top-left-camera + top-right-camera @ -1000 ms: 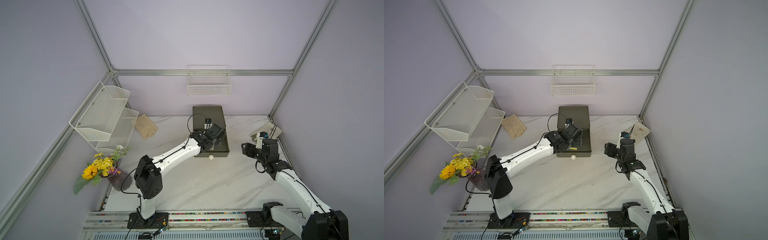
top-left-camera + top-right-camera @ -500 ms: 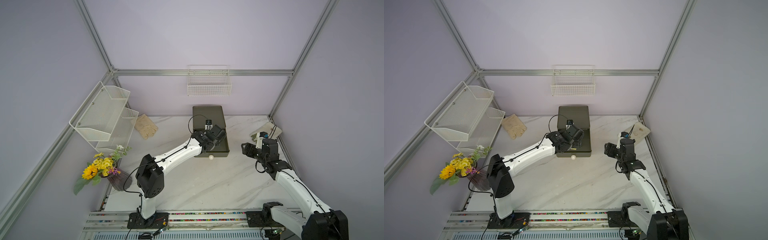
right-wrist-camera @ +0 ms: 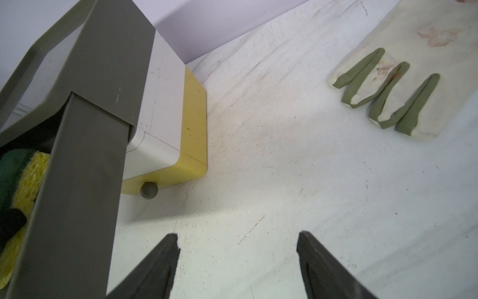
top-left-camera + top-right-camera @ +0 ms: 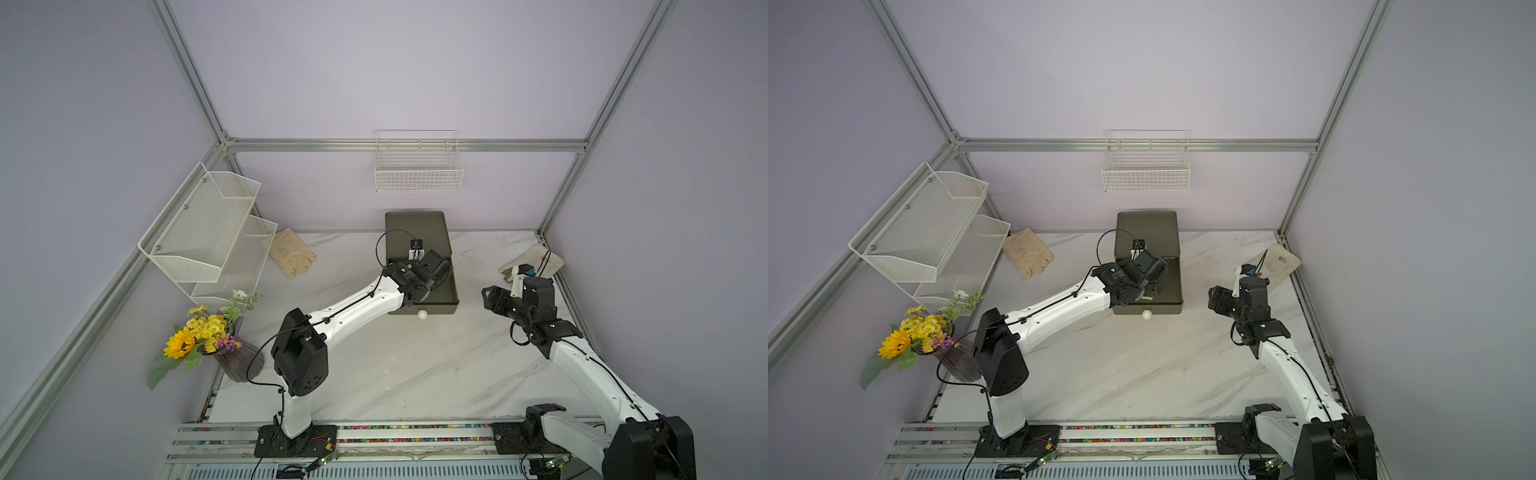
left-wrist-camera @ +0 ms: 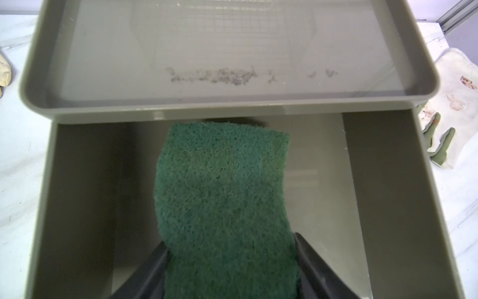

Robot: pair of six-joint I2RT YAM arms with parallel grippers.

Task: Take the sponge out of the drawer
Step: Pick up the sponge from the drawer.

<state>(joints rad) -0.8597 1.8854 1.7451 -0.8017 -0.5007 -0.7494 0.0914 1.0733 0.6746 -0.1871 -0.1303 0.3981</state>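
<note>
The marble table (image 4: 415,365) carries a dark box (image 4: 415,232) with its drawer (image 5: 77,207) pulled out. Inside the drawer lies the green-topped sponge (image 5: 222,186), running from back to front. The left gripper (image 5: 231,240) reaches down into the drawer with a finger pressed against each long side of the sponge, grasping it, while the right gripper (image 3: 238,234) hangs over bare table beside the drawer, jaws spread and holding nothing.

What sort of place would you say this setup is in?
Probably a robotics lab cell dressed as a home corner: aluminium frame, lavender panels, left arm and right arm on a front rail, plus a drawer unit and flower vase.
</note>
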